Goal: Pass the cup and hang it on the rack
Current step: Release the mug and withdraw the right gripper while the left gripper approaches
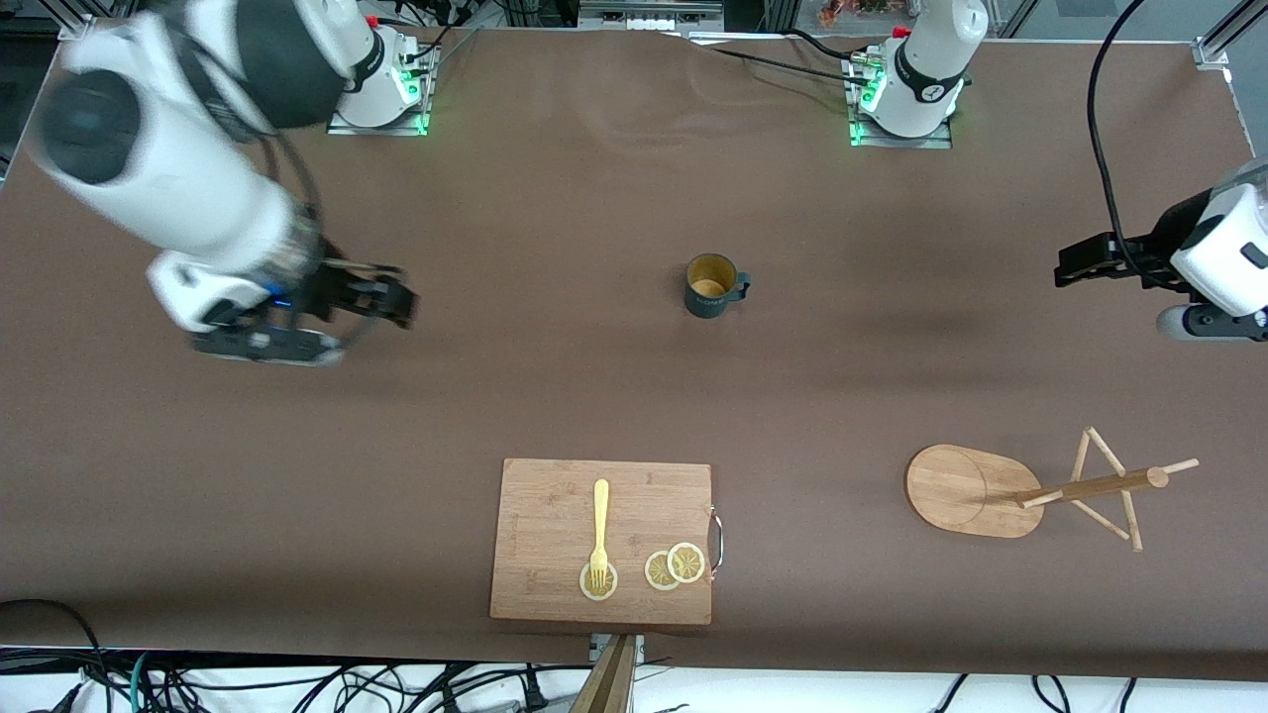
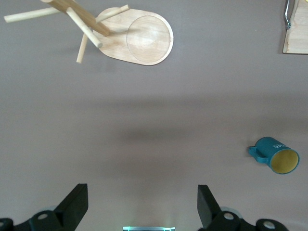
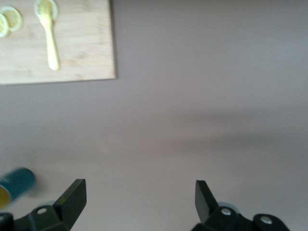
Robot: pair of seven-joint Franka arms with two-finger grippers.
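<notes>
The dark teal cup (image 1: 711, 285) stands upright on the brown table near its middle, yellow inside showing, handle toward the left arm's end. It also shows in the left wrist view (image 2: 276, 155) and at the edge of the right wrist view (image 3: 14, 183). The wooden rack (image 1: 976, 490) stands nearer the front camera at the left arm's end, pegs bare; it also shows in the left wrist view (image 2: 144, 41). My right gripper (image 1: 396, 297) (image 3: 139, 199) is open and empty over bare table toward the right arm's end. My left gripper (image 1: 1068, 267) (image 2: 143, 202) is open and empty over the left arm's end.
A wooden cutting board (image 1: 535, 594) lies near the table's front edge, with a yellow fork (image 1: 600, 530) and lemon slices (image 1: 675, 566) on it. The board also shows in the right wrist view (image 3: 82, 53). Cables hang past the front edge.
</notes>
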